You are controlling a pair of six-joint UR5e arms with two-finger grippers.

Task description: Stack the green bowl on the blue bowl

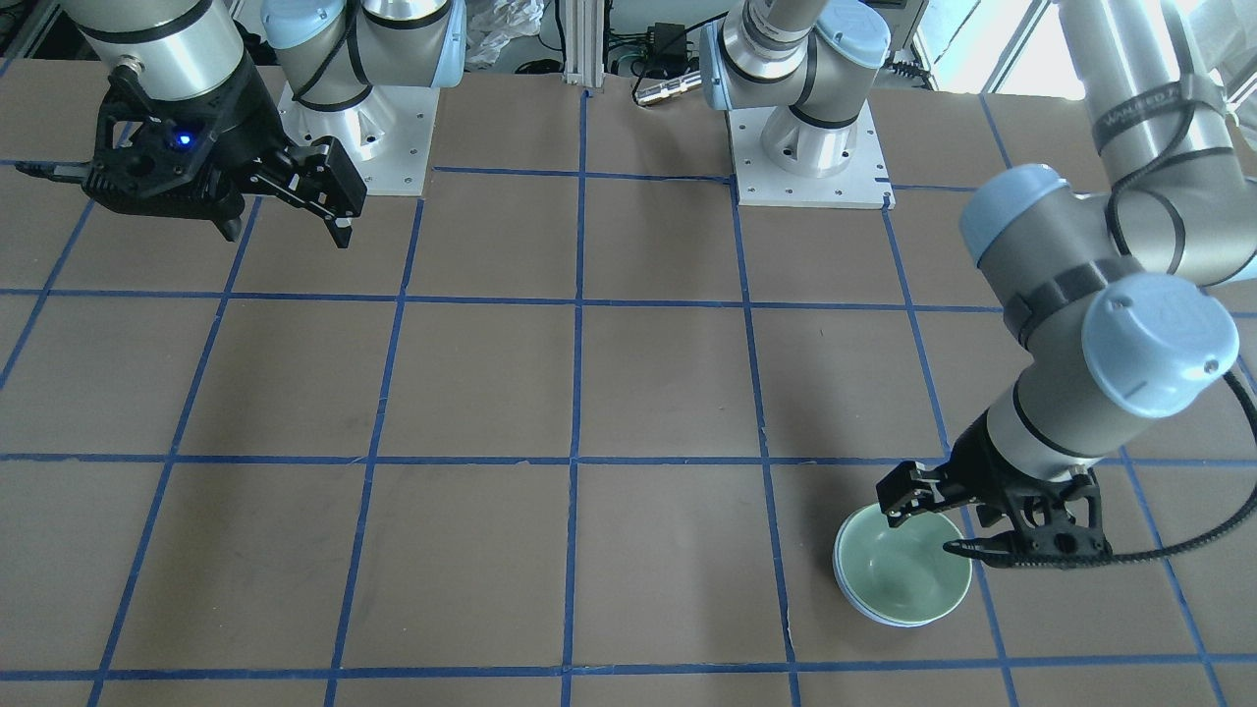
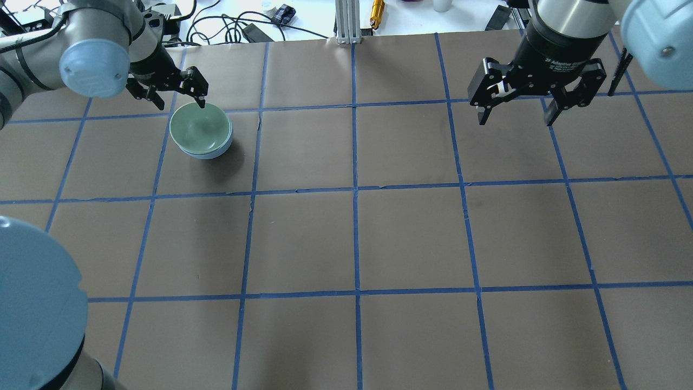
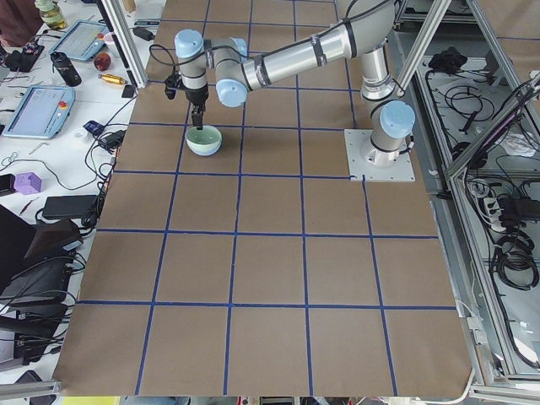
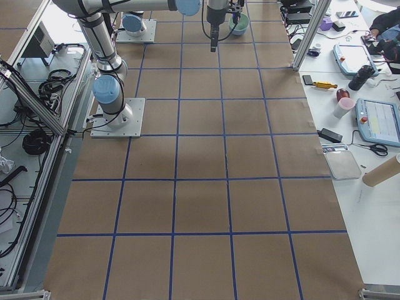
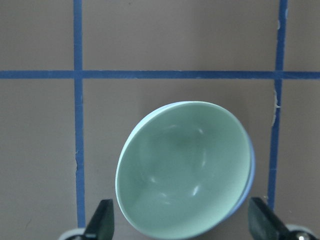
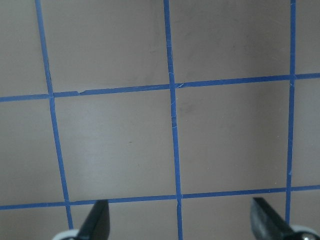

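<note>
The green bowl (image 2: 199, 127) sits nested inside the blue bowl (image 2: 215, 154), whose rim shows as a thin crescent beneath it. The pair stands on the table at the robot's left, far side. In the left wrist view the green bowl (image 5: 185, 170) fills the lower middle and the blue bowl (image 5: 251, 165) peeks out at its right edge. My left gripper (image 2: 180, 101) is open well above the bowls, clear of them, holding nothing. My right gripper (image 2: 515, 119) is open and empty, hovering above bare table on the other side.
The brown table (image 2: 357, 238) carries a grid of blue tape. The two arm bases (image 1: 810, 147) are bolted along the robot's side. Cables and small items lie beyond the far edge (image 2: 254, 27). A side bench with tablets and tools (image 4: 369, 112) stands past that edge.
</note>
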